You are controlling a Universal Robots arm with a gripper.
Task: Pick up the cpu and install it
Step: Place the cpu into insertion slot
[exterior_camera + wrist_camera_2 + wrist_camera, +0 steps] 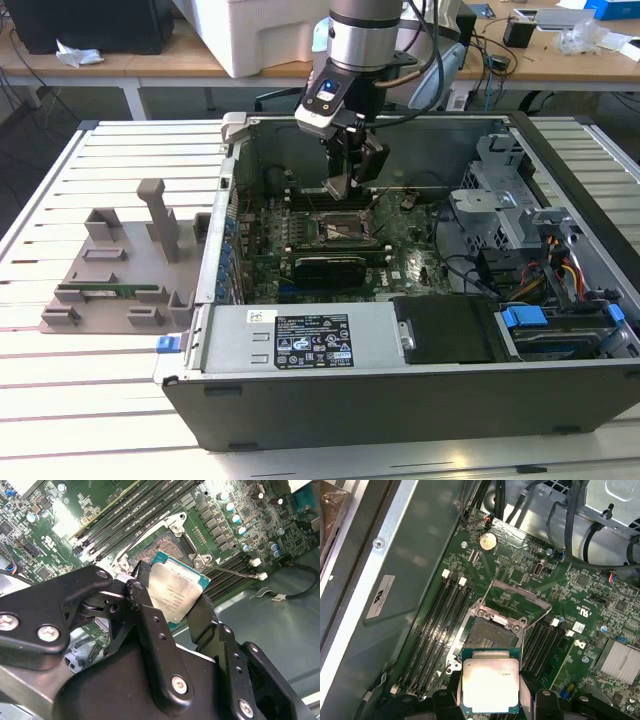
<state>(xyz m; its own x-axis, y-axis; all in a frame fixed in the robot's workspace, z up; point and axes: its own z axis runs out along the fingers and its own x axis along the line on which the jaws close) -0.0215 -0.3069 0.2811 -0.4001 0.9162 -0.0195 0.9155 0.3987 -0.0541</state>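
Observation:
The cpu [490, 682] is a flat square chip with a pale metal top and a thin green rim. My gripper [175, 611] is shut on it, with one black finger [145, 605] on each of two opposite edges. In both wrist views the chip hangs a little above the motherboard, just beside the open socket [490, 632], whose bare contact field shows. The socket's metal load frame [517, 605] stands flipped open. In the exterior view the gripper [340, 186] reaches down into the open computer case [300, 400], over the socket [335, 228].
Rows of black memory slots [437, 625] flank the socket on both sides. A drive cage [510, 200] with cables fills the exterior view's right of the case, and a power supply [300, 340] lies along the near wall. A grey parts fixture [110, 290] sits outside the case.

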